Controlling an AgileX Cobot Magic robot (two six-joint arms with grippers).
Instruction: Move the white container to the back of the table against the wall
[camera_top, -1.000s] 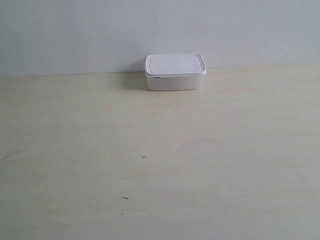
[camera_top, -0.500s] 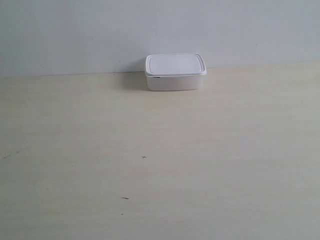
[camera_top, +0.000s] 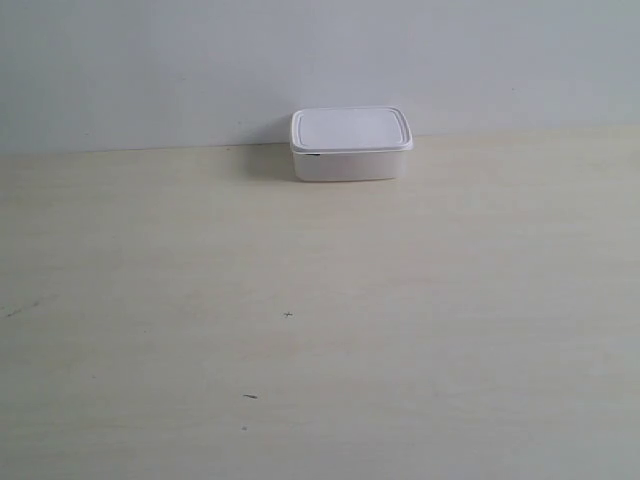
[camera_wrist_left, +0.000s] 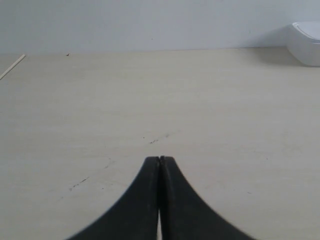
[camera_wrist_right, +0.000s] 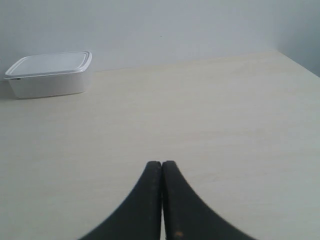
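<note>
1. Nothing has shifted across the last second in the exterior view: the white container (camera_top: 351, 143) sits on the same spot at the back edge of the bench (camera_top: 320, 300), and neither arm has entered that view.
2. White container, upright with its flat rimmed lid (camera_top: 350, 128) on, stands roughly midway along the bench's back edge, at the foot of the pale wall (camera_top: 320, 60); whether box and wall actually touch cannot be told.
3. Left gripper (camera_wrist_left: 159, 161) hangs low over bare bench, its two black fingers pressed together with only a hairline seam between them and nothing pinched. The white container (camera_wrist_left: 307, 45) shows only partly in this view, well apart from the fingertips and cut off by the picture's border.
4. Right gripper (camera_wrist_right: 162, 165) is likewise pressed together and empty, above open bench surface. The white container (camera_wrist_right: 48, 74) appears whole in its view, by the back edge and well apart from the gripper.
5. A few tiny dark specks (camera_top: 288, 315) mark the bench toward its front edge, well apart from the container.
</note>
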